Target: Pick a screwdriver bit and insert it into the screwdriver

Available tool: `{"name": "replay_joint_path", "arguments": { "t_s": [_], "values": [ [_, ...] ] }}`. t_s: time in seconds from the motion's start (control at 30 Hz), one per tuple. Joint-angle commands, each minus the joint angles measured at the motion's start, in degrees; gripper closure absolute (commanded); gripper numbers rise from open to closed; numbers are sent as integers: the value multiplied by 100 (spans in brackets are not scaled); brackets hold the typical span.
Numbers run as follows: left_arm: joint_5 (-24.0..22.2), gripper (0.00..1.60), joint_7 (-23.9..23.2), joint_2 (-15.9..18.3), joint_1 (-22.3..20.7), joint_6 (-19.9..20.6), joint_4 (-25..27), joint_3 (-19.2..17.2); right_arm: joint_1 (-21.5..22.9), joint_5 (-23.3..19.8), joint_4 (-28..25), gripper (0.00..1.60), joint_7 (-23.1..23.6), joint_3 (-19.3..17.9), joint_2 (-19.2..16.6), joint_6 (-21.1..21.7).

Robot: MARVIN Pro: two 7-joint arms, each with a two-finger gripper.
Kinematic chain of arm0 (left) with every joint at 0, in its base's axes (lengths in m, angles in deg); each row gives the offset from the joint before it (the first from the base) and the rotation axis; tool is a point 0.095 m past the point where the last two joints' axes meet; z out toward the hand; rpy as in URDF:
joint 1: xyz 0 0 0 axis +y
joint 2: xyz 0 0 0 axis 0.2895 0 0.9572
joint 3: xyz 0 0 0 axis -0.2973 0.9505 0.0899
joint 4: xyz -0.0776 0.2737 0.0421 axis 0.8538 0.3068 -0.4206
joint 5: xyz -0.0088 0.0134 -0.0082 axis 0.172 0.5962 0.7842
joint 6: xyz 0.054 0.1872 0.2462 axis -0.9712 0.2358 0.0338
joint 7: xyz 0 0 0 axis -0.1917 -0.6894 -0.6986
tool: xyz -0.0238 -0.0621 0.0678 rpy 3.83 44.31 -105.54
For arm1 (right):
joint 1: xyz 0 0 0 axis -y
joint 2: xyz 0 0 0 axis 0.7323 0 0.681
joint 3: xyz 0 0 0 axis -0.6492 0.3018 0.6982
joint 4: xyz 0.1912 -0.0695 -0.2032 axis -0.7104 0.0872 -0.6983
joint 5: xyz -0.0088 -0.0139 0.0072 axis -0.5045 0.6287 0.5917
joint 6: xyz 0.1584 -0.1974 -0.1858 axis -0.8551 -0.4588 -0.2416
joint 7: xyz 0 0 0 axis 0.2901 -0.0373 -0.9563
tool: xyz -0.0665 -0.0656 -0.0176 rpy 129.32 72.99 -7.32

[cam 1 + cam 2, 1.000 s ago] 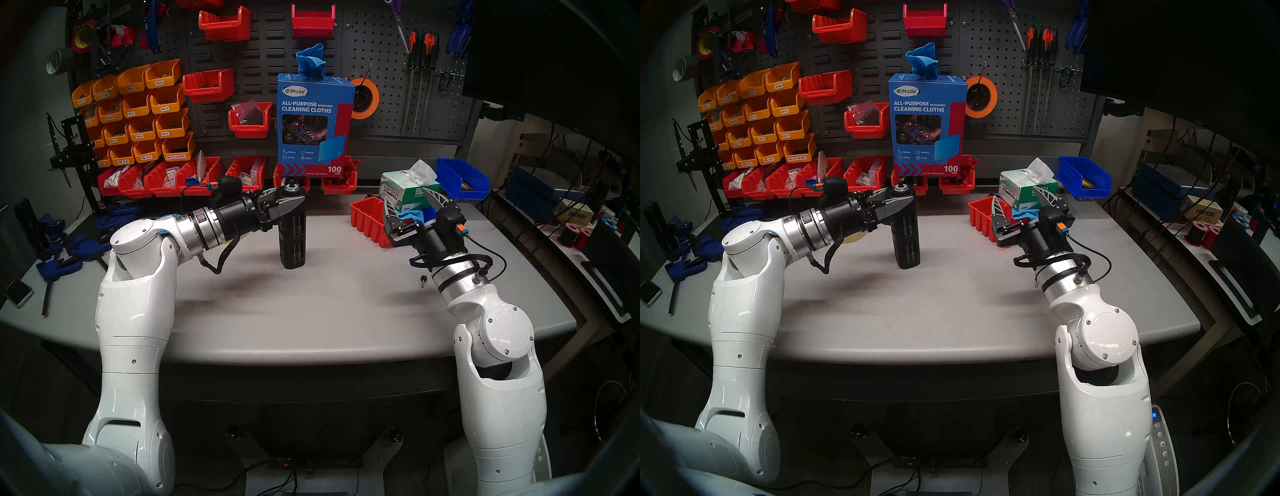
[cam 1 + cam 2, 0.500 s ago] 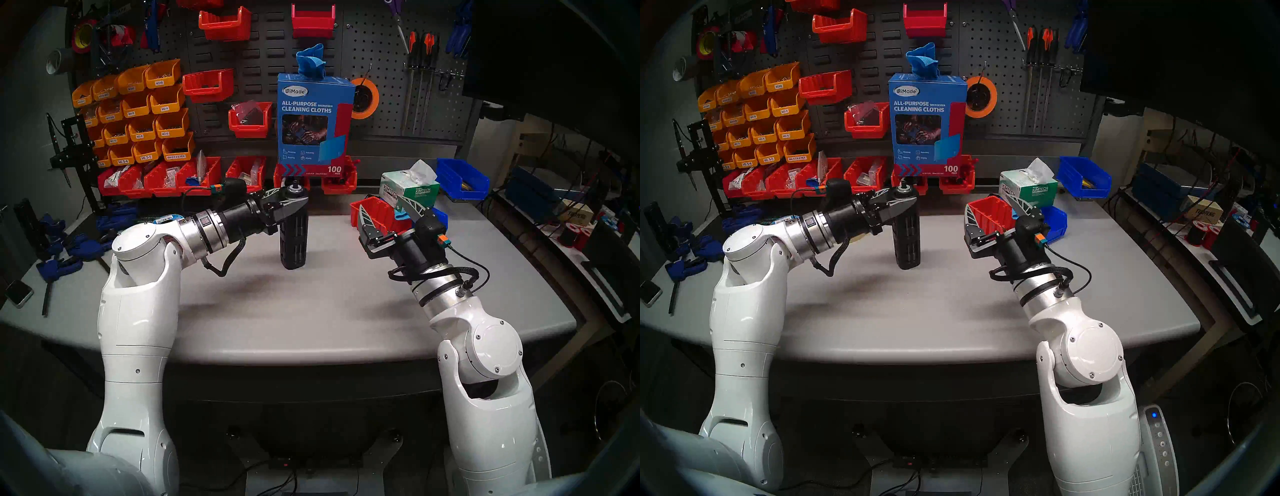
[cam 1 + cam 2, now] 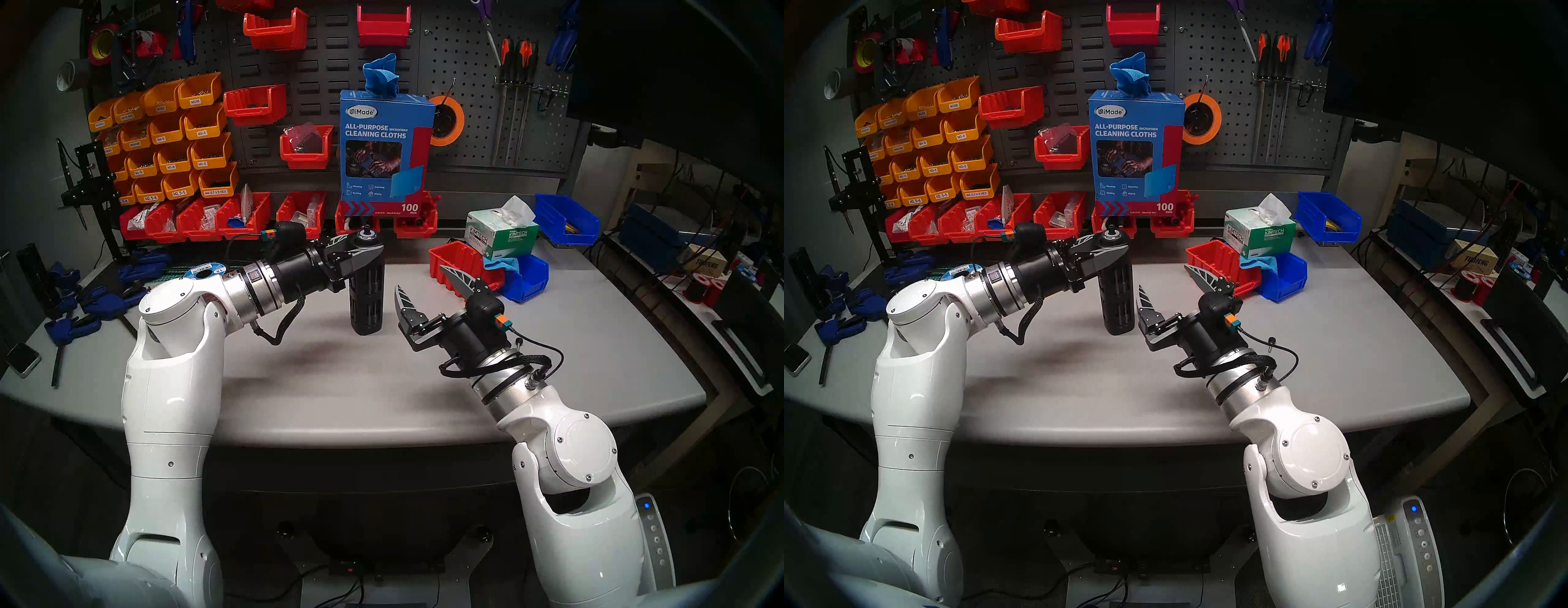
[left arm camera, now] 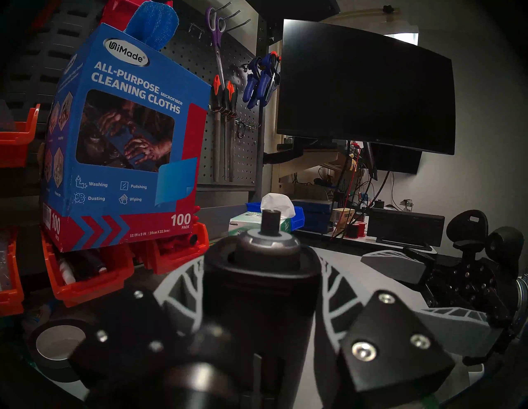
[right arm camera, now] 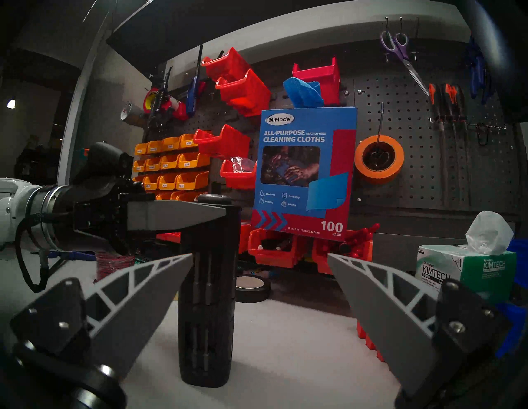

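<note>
The screwdriver [image 3: 367,297] is a thick black slotted cylinder standing upright at mid-table, with a silver-ringed socket on top [image 4: 270,232]. My left gripper [image 3: 373,245] is shut on its upper end, one finger [image 4: 333,288] on each side. Thin metal screwdriver bits [image 5: 208,282] show inside the body's slots. My right gripper [image 3: 419,278] hangs open just right of the screwdriver [image 3: 1119,297], well above the table and holding nothing. In the right wrist view its left fingertip is close to the cylinder [image 5: 207,314] and does not touch it.
A red bin [image 3: 456,263], a blue bin [image 3: 530,276] and a Kimtech tissue box [image 3: 502,235] stand at the back right. A small black pin [image 3: 518,342] lies by my right wrist. A tape roll [image 5: 251,287] lies behind the screwdriver. Blue clamps [image 3: 85,305] are at the left.
My right arm swung left and down from the red bin to just beside the screwdriver, its jaws staying open. My left gripper and the screwdriver shifted slightly right.
</note>
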Motion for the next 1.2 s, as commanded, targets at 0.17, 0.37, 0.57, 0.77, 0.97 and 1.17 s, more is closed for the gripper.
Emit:
{"name": "replay_joint_path", "arguments": {
  "t_s": [0.17,0.37,0.57,0.77,0.97,1.17],
  "values": [
    [-100,160,-93,-62,-13,51,248,-76,218,143,-85,59,65,179,17,-21],
    [-78,160,-113,-103,46,95,339,-68,249,188,-18,69,127,245,37,8],
    [-74,160,-130,-139,94,134,418,-71,315,232,66,77,181,328,74,13],
    [-82,160,-157,-168,131,162,472,-74,385,263,123,82,181,375,79,33],
    [-82,160,-183,-193,160,186,504,-81,436,313,184,88,169,368,106,37],
    [-80,160,-207,-215,173,195,528,-89,477,318,236,88,139,392,105,56]
  ]
}}
